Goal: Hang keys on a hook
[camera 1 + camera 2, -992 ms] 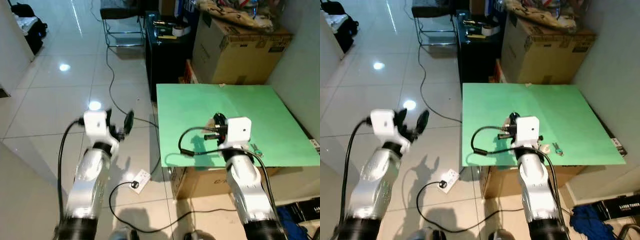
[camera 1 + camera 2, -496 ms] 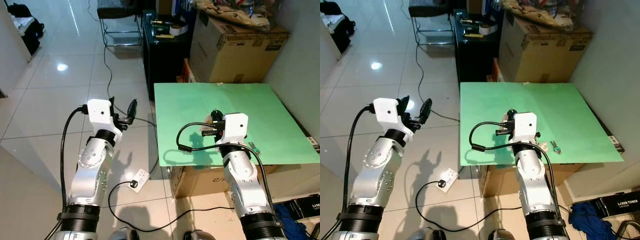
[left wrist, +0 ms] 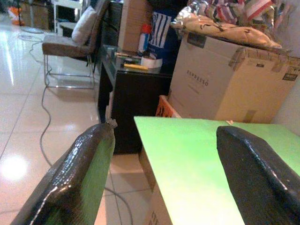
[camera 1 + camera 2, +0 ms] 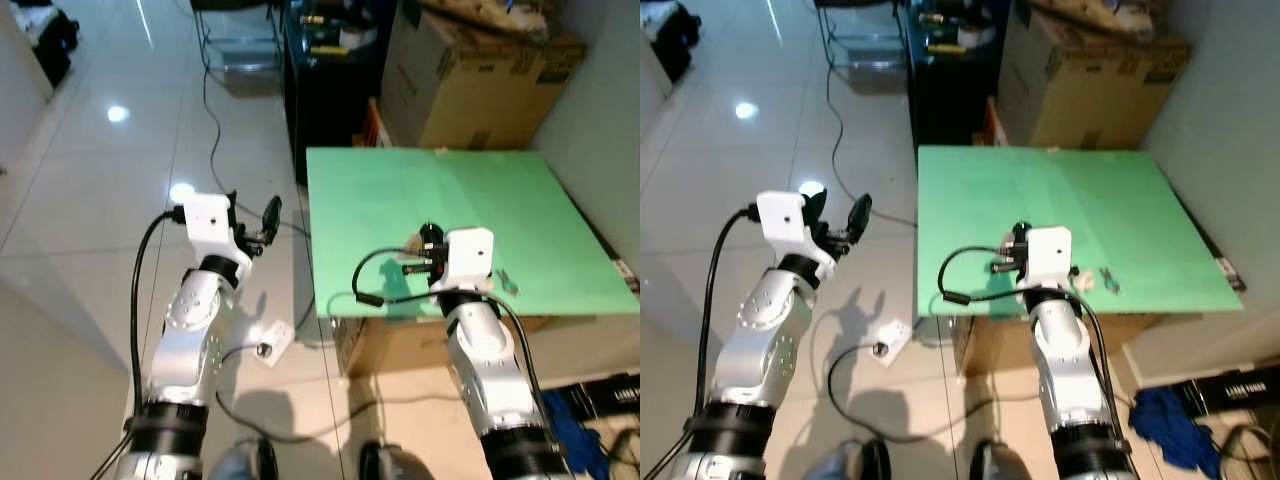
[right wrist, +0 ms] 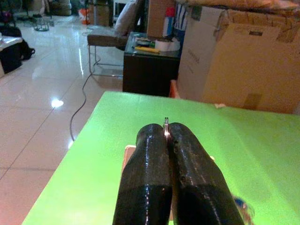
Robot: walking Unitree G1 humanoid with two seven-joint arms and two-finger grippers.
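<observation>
Keys (image 4: pixel 1107 281) are seen lying on the green tabletop (image 4: pixel 480 200) near its front edge, just to the right of the right gripper (image 5: pixel 167 133) and apart from it. That gripper is held well above the front part of the green surface, its two black fingers (image 5: pixel 145 178) pressed together, and in the right wrist view a thin metal ring (image 5: pixel 166 123) is pinched at their tips. The left gripper (image 4: pixel 252 217) is raised over the tiled floor (image 4: pixel 120 200) beside the table's left edge, its fingers (image 3: pixel 84 173) spread wide with nothing between them. Compared with a second ago, the left arm has barely moved, and the right arm is kept in much the same place over the tabletop; the whole scene is framed slightly differently, so the camera has been shifted. Beyond the table, a cardboard box (image 4: pixel 480 85) and a black cabinet (image 4: pixel 325 95) are noted against the wall.
</observation>
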